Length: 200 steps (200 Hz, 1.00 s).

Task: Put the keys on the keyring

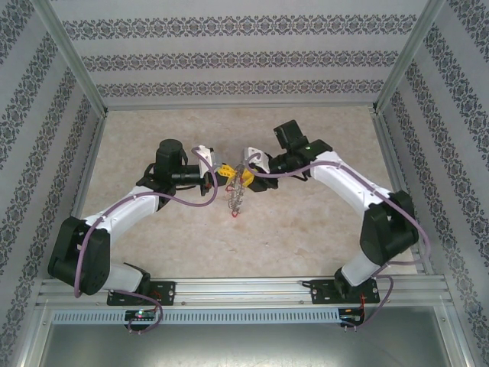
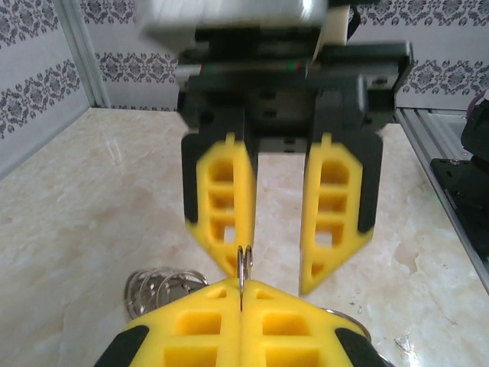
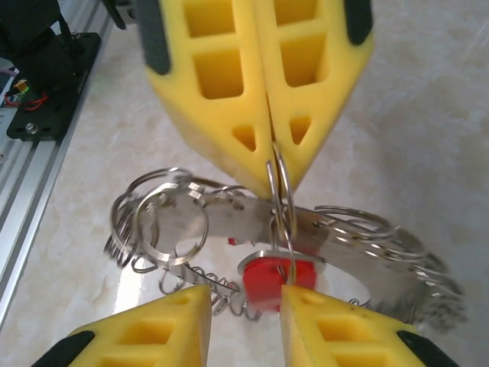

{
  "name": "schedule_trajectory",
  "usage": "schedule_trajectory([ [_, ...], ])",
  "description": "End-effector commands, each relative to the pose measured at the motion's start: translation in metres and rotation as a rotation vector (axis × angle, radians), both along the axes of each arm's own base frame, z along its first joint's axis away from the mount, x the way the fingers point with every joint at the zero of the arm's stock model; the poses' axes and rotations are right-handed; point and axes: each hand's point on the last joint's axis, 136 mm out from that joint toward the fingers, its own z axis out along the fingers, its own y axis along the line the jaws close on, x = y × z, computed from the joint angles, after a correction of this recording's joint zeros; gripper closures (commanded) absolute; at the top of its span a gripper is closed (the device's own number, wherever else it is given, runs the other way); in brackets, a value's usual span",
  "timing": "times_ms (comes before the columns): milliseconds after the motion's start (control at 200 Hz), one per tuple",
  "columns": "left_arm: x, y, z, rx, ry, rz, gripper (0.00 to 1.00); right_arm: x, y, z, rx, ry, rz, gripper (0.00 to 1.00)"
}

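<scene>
My left gripper [image 1: 221, 170] [image 2: 241, 294] is shut on a thin split ring [image 2: 244, 264] of the keyring, pinched edge-on between its yellow pads. In the right wrist view the same left gripper [image 3: 271, 164] holds that ring from above. Below it hangs the keyring [image 3: 229, 218], a silvery band carrying several loops. A key with a red head [image 3: 267, 277] dangles from the pinched ring. My right gripper [image 3: 244, 294] [image 2: 271, 275] is open, facing the left one, its fingers either side of the red key. From above, the keyring [image 1: 238, 195] hangs between both grippers with a red key [image 1: 231, 215] at its low end.
The beige marbled table [image 1: 306, 229] lies under both arms. Patterned walls and an aluminium frame [image 1: 229, 287] enclose it. A cluster of spare rings [image 2: 160, 287] hangs to the left of my left fingers.
</scene>
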Motion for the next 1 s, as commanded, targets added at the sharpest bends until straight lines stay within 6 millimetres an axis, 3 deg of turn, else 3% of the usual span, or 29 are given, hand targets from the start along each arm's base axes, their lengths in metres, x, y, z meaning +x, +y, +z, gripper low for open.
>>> schedule_trajectory([
  [0,-0.006,-0.010,0.026,-0.058,-0.084,-0.076,1.00,-0.002,-0.009,0.030,0.052,-0.140,0.028,0.67],
  [205,-0.008,-0.014,0.025,-0.058,-0.075,-0.101,1.00,-0.001,-0.010,0.048,0.068,-0.218,0.036,0.64],
  [500,-0.010,-0.017,0.026,-0.062,-0.068,-0.118,1.00,0.005,0.010,0.028,-0.005,-0.169,0.036,0.65],
  [660,-0.011,-0.017,0.023,-0.056,-0.059,-0.119,1.00,0.006,0.013,0.026,-0.013,-0.155,0.033,0.75],
  [874,-0.011,-0.017,0.020,-0.050,-0.049,-0.113,1.00,0.002,0.014,0.028,-0.011,-0.131,0.048,0.96],
  [994,-0.006,-0.016,0.018,-0.039,-0.042,-0.084,1.00,0.000,0.015,0.029,-0.009,-0.097,0.051,1.00],
])
